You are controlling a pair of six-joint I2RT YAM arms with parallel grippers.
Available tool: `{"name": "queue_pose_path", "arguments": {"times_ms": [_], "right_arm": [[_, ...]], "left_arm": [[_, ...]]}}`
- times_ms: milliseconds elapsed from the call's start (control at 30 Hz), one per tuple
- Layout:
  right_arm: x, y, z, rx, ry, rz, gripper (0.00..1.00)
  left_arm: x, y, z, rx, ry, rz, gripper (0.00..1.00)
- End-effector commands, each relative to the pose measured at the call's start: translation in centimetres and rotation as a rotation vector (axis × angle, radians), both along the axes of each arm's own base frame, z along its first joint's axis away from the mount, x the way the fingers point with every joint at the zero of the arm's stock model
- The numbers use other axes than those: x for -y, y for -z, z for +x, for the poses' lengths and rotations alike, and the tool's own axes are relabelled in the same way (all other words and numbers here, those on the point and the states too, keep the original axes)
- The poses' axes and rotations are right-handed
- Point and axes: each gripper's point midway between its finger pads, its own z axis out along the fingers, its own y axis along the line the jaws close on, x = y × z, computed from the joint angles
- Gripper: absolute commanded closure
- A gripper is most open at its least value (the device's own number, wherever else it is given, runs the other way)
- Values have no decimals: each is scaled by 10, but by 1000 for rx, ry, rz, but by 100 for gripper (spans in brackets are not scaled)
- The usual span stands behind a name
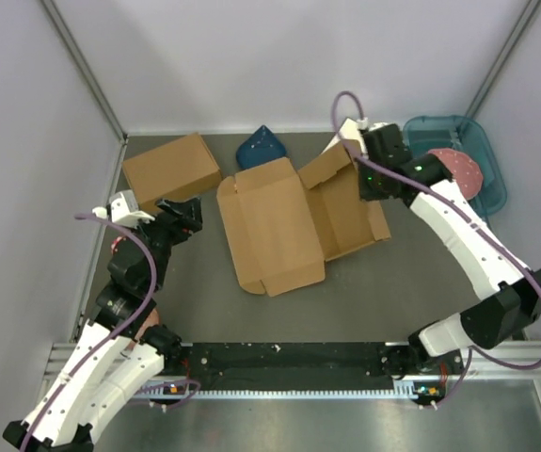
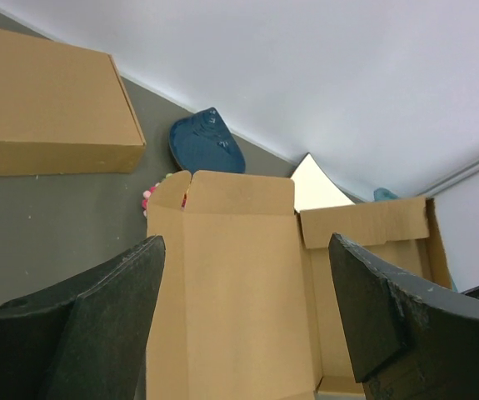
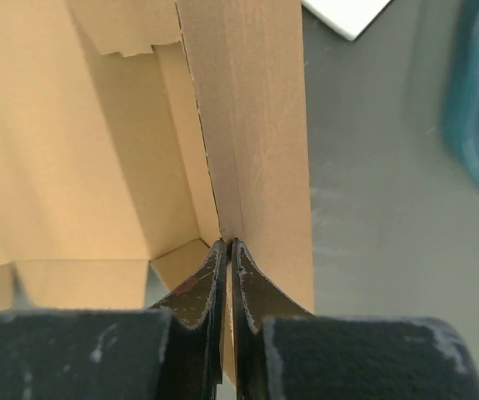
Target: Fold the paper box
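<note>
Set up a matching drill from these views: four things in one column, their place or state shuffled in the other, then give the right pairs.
Things
1. paper box
2. deeper cardboard box
3. teal bin
4. left gripper

Place or state
A. open, holding nothing
B. far right corner of the table
C. in the middle, one flap pinched by the right gripper
D. far left corner

Pairs: 1-C, 2-D, 3-B, 4-A.
</note>
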Motion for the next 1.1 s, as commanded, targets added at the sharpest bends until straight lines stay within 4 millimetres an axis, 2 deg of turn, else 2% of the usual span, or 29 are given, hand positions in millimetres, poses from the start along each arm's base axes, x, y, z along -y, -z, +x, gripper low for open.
{"name": "queue_pose_path", "arguments": {"times_ms": [0,33,100,133,167,367,467,533,633,733,767,800,833,867,967,1033,1067], "right_arm": [[-19,-7,-17,-96,76,494,100],[-22,4,-23,-137,77,542,100],[-22,-1,-20,-116,120,630,100],[-25,8,-25,-146,126,650,100],[-27,7,-25,-143,142,683,100],[-29,35,-47,-208,193,752,100],[-22,43,-54,-183,205,733,100],[-14,54,-60,-186,229,699,100],[-4,59,-68,-172,238,657,100],[-1,52,-71,-144,207,637,100],[0,49,-71,-139,196,633,94],[-1,46,-70,-138,190,626,84],[0,35,-66,-109,188,623,74],[1,32,-67,-107,182,600,59],[3,12,-61,-61,175,537,42],[0,-2,-53,-29,162,502,37],[1,-3,-54,-35,153,462,27]], "left_arm": [[13,-3,2,20,60,-19,16],[17,-1,1,17,82,-21,16],[20,5,0,4,99,-28,16],[22,8,0,-1,108,-28,16],[26,13,-1,-12,129,-31,16],[38,37,-6,-65,193,-57,18],[44,52,-7,-100,224,-62,18],[47,58,-7,-116,238,-66,18],[50,65,-6,-133,246,-64,18],[51,64,-4,-129,248,-60,18],[52,64,-3,-132,249,-58,18],[52,63,-2,-129,249,-59,18],[53,64,-2,-130,251,-57,18],[54,65,-1,-136,254,-57,18],[56,64,1,-143,255,-56,18],[56,64,2,-143,253,-56,18],[56,65,3,-144,253,-55,18]]}}
